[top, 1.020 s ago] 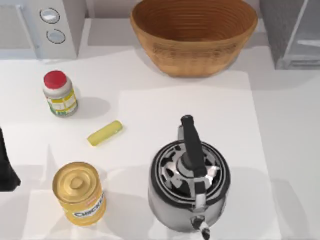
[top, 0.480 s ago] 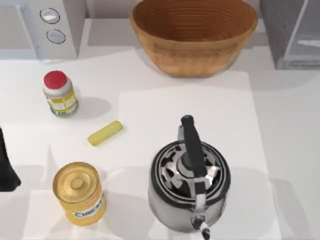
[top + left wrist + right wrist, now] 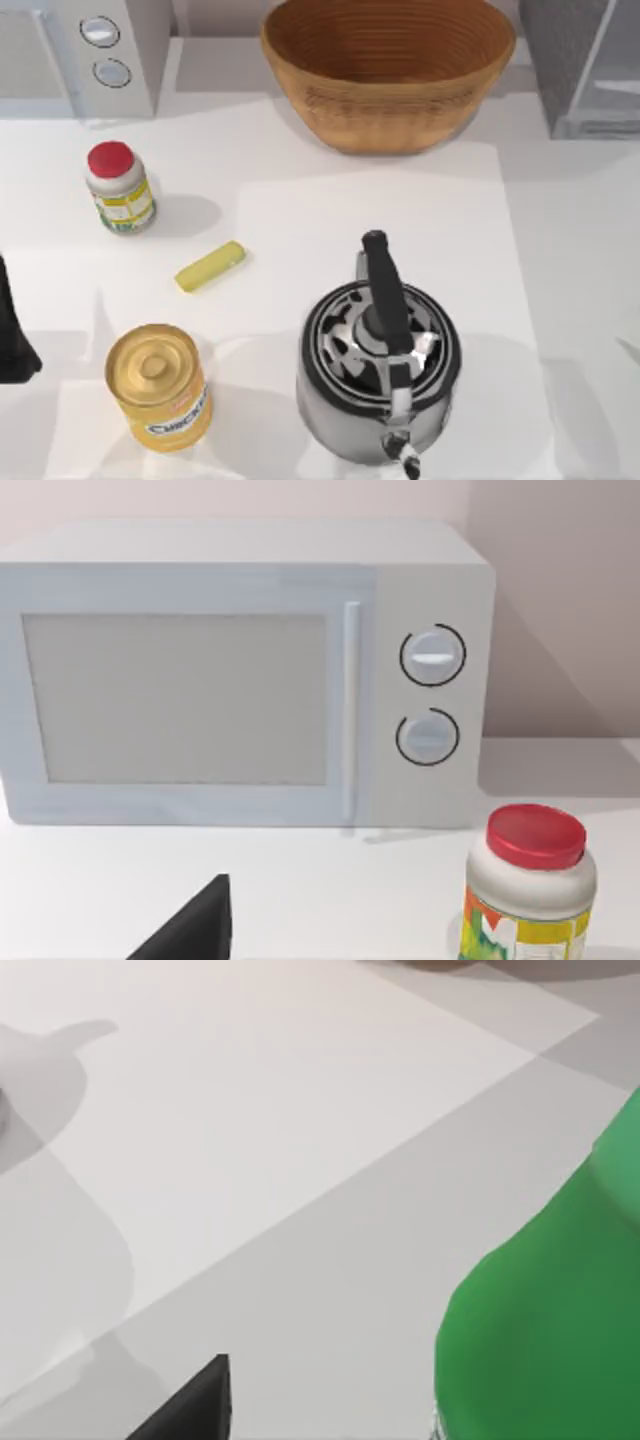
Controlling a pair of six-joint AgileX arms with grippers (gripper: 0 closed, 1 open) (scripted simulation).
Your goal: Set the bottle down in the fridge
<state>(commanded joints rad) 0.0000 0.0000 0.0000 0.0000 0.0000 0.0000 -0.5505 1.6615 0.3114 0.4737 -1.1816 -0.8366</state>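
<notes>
The green bottle [image 3: 545,1300] looms close in the right wrist view, over the grey table, with a dark part of my right gripper [image 3: 190,1410] beside it and a gap of bare table between them. The fridge [image 3: 590,60], a grey cabinet with a lighter framed door, stands at the table's back right corner. My left arm [image 3: 14,325] is parked at the left edge, its gripper [image 3: 190,930] facing the microwave.
A wicker basket [image 3: 388,70] stands at the back centre and a white microwave [image 3: 85,50] at the back left. Across the table are a red-lidded jar [image 3: 118,188], a yellow stick [image 3: 210,266], a yellow can [image 3: 158,385] and a steel kettle [image 3: 380,355].
A faint shadow has appeared at the table's right edge in the top view. The objects and the left arm have not moved.
</notes>
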